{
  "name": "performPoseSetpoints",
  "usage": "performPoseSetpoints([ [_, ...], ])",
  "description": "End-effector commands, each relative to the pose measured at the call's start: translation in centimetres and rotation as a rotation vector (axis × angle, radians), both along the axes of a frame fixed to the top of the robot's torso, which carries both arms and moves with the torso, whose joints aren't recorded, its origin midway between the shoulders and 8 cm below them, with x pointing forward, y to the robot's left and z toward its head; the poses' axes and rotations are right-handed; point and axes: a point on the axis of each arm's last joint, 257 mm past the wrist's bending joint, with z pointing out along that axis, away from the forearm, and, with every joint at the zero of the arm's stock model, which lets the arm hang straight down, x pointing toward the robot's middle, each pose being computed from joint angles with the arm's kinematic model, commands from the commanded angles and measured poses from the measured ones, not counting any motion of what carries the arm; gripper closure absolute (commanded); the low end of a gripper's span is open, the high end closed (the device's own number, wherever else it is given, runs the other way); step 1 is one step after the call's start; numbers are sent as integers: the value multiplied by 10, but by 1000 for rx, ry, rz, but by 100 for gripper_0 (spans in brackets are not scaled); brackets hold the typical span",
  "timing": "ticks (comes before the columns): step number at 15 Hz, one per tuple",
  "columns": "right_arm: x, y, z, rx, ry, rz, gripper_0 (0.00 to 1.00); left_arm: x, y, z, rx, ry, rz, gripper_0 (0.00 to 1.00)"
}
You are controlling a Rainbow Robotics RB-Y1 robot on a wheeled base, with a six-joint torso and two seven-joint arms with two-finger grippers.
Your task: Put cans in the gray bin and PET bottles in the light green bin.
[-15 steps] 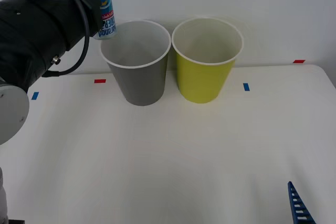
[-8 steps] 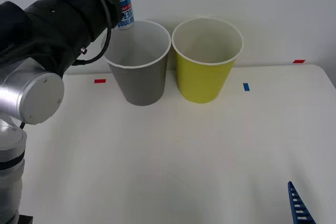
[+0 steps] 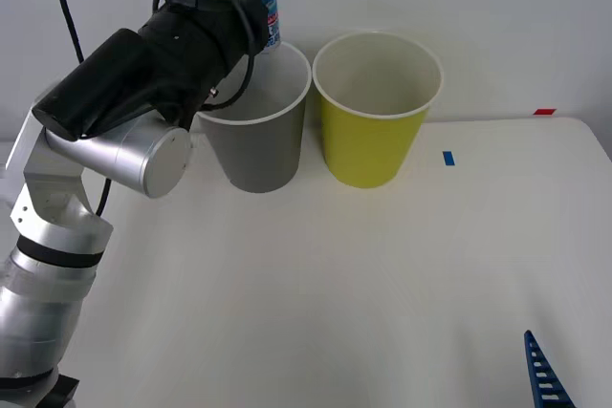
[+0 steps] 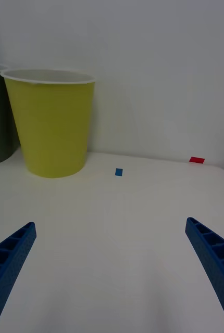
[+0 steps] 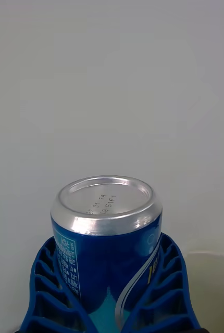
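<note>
Nearest, the right gripper point(image 4: 112, 270) waits low over the table point(image 3: 382, 284) with its fingers spread wide and nothing between them. Farther back stand two bins, one gray bin point(image 3: 253, 131) and one light green bin point(image 3: 376, 117), touching or nearly so. Above the gray bin's far rim, the left gripper point(image 5: 109, 296) is clamped round the body of the single can point(image 5: 108, 234); it looks light, rigid and smooth-skinned, so that mid-body grip seems the safest hold.
</note>
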Motion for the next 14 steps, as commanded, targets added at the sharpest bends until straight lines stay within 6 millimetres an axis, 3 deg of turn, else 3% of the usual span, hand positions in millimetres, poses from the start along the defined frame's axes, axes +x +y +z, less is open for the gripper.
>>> performPoseSetpoints([
  [1, 0, 0, 0, 0, 0, 0, 0, 8, 5, -10, 32, 5, 36, 100],
  [6, 0, 0, 0, 0, 0, 0, 0, 10, 7, -9, 68, -20, 77, 100],
  [7, 0, 0, 0, 0, 0, 0, 0, 10, 7, -9, 66, -19, 76, 85],
  [8, 0, 0, 0, 0, 0, 0, 0, 10, 7, -9, 65, -18, 75, 21],
  [9, 0, 0, 0, 0, 0, 0, 0, 10, 7, -9, 63, -17, 75, 0],
  [14, 0, 0, 0, 0, 0, 0, 0, 11, 10, -10, 65, -15, 76, 0],
])
